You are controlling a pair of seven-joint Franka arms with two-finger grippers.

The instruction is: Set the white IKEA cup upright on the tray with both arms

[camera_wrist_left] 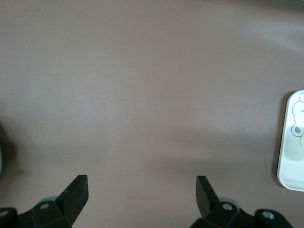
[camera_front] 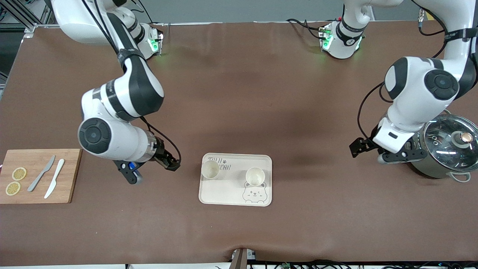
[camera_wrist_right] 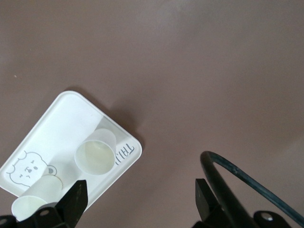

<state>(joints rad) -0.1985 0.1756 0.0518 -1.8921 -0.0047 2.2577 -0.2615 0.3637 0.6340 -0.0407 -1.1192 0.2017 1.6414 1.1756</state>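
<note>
A cream tray (camera_front: pixel 235 194) with a bear drawing is seen on the brown table (camera_front: pixel 239 93), and every place here is given from it; two white cups are found standing upright on it, mouths up, well apart from each other; the first cup (camera_front: pixel 210 169) is set on the lettering at the corner toward the right arm's end, farther from the front camera; the second cup (camera_front: pixel 255 176) is set toward the left arm's end, just above the bear's head, slightly nearer that camera; neither cup is touched by a gripper; the right gripper (camera_front: pixel 172 163) is held off the tray's edge toward the right arm's end, over bare table, its fingers (camera_wrist_right: pixel 76 199) spread and empty; the left gripper (camera_front: pixel 359 146) is held well away from the tray toward the left arm's end, over bare table, its fingers (camera_wrist_left: pixel 78 190) likewise spread with nothing between them; a steel pot (camera_front: pixel 444 149) with a glass lid is placed farther still toward that end, beside the left gripper; a wooden board (camera_front: pixel 39 175) is laid well away from the tray at the right arm's end; on it two knives (camera_front: pixel 48 177) and two lemon slices (camera_front: pixel 15 181) are seen.
</note>
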